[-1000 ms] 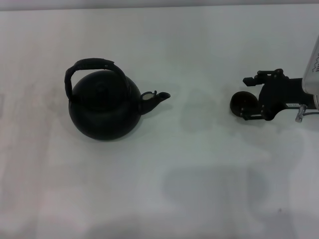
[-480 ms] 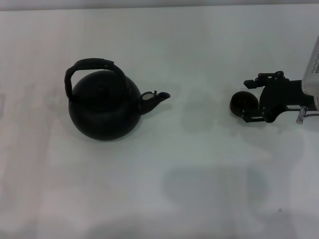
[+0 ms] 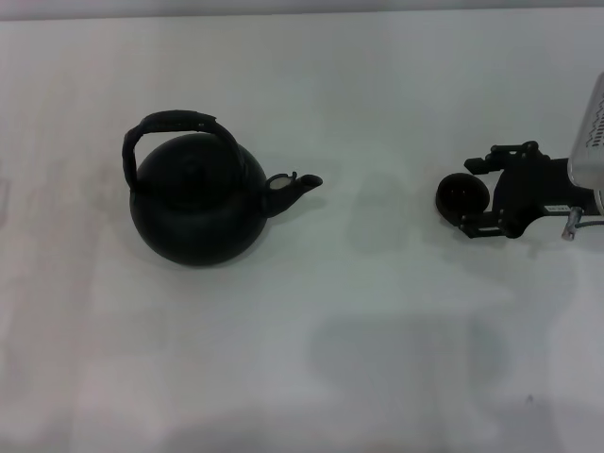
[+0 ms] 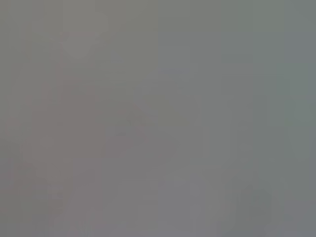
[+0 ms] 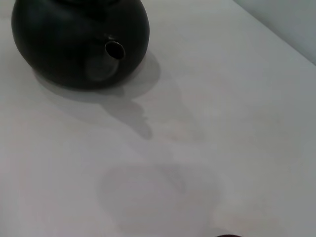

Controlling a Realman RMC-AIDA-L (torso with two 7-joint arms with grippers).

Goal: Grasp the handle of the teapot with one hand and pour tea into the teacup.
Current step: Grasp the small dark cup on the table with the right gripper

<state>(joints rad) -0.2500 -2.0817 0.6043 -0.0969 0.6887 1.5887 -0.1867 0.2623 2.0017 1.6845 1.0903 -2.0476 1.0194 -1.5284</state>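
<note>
The matte-black teapot (image 3: 193, 212) stands at the table's left, its spout (image 3: 294, 185) pointing right. Its arched handle (image 3: 175, 121) stands upright over the lid. The tiny dark teacup (image 3: 461, 197) sits far to the right. My right gripper (image 3: 468, 194) reaches in from the right edge and is open, one finger on each side of the cup with small gaps. The right wrist view shows the teapot (image 5: 74, 39) spout-on and only a sliver of the teacup (image 5: 227, 235). The left gripper is out of view; its wrist view is plain grey.
The white table (image 3: 377, 340) spreads between teapot and cup and toward the front. A grey wall runs along its far edge (image 3: 302, 11).
The right gripper has drifted slightly to the right and toward the front. The teacup and the teapot have stayed in place.
</note>
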